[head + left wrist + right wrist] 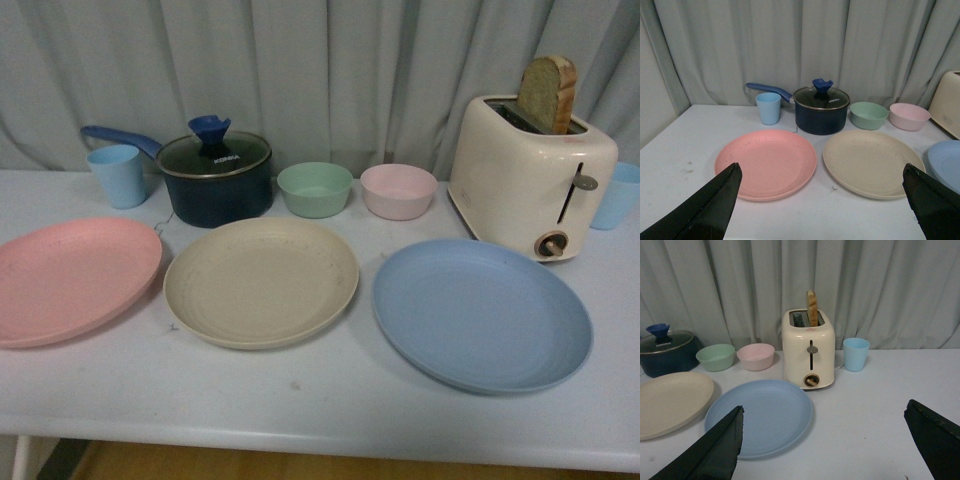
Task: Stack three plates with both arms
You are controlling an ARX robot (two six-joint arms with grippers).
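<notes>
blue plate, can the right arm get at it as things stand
Probably yes. In the right wrist view the blue plate lies flat ahead of the open right end effector, nothing on it or between them; the toaster stands behind its far rim.

Left gripper (821,167) and right gripper (825,407) each show jaws spread wide apart, two black tapered fingers (710,210) visible per wrist view, pointing forward, tips roughly level with each other.
</notes>
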